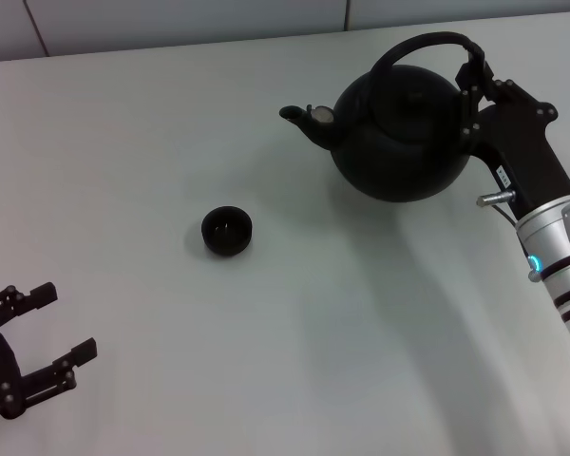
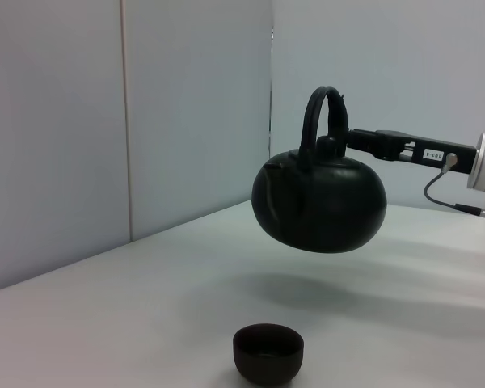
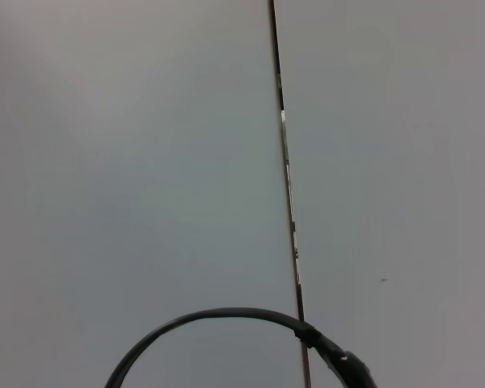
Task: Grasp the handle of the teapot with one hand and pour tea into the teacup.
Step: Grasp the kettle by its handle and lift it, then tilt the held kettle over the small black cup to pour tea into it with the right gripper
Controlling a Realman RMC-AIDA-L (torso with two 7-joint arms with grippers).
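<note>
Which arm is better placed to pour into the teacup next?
Right. The right pincer already grips the handle with the teapot lifted off the table, spout pointing toward the teacup. The left pincer sits open and empty nearer the robot.

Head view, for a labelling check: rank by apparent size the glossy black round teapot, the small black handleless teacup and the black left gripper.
1. Glossy black round teapot, clearly largest.
2. Black left gripper, partly cut off and nearer the camera, so its rank is unsure.
3. Small black handleless teacup, smallest.

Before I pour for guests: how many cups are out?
1: a small round black teacup on the white table, apart from the lifted glossy black teapot.
</note>
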